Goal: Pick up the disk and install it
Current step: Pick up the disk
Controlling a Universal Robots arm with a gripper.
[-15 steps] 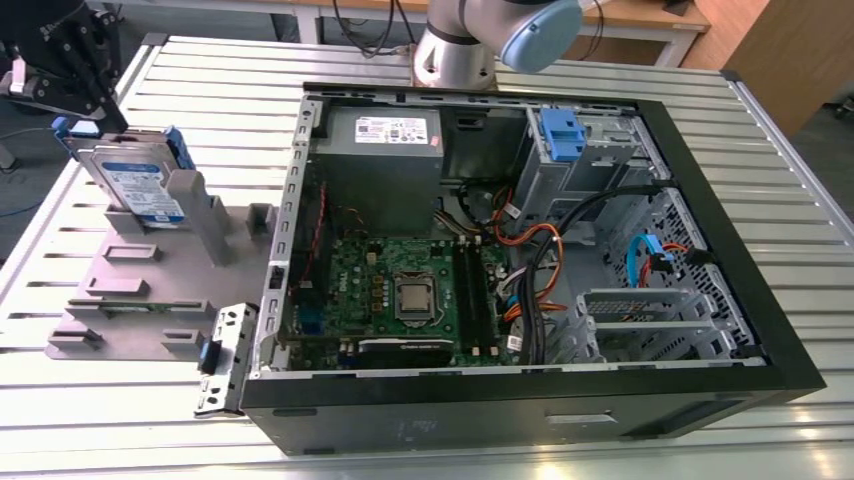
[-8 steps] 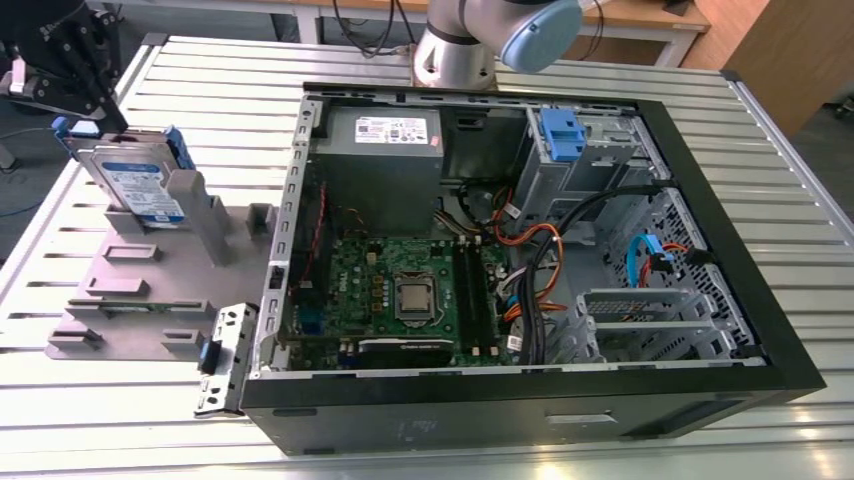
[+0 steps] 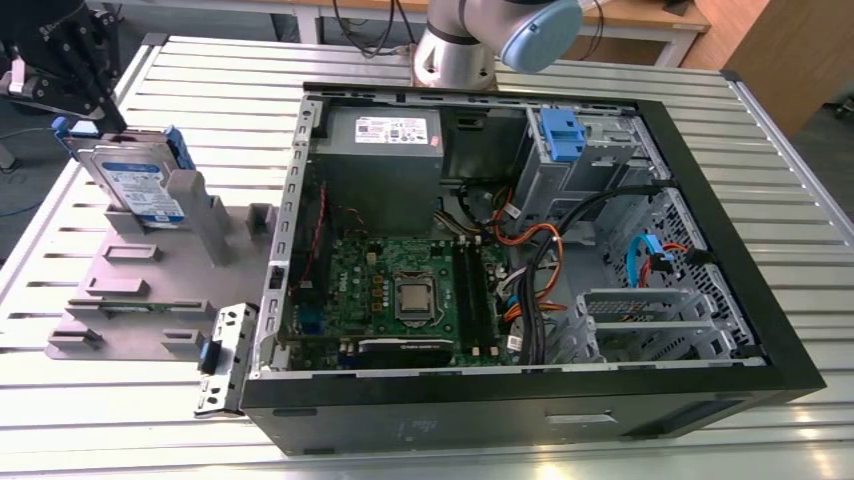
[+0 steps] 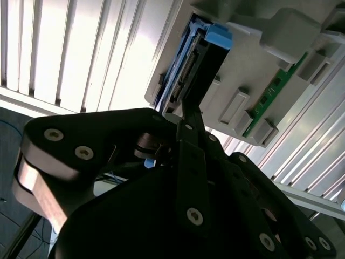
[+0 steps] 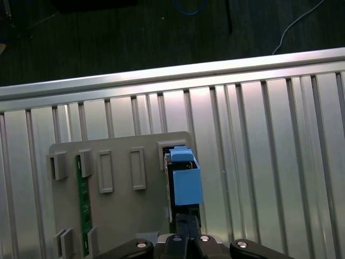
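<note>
The claw [image 3: 99, 120] is hanging above the counter [image 3: 200, 80]; how far open it is standing, I cannot tell; the disk [image 3: 134, 185] is standing upright just beneath the claw, sitting in a grey holder [image 3: 134, 290].

a ribbed silver metal table [image 3: 747, 130] spans the exterior view, with bright glare on its slats toward seven o'clock. wooden furniture [image 3: 787, 50] stands beyond it at one to two o'clock. in the first wrist view, dark floor [image 5: 108, 43] with loose cables [image 5: 299, 21] lies past the table edge.
</note>
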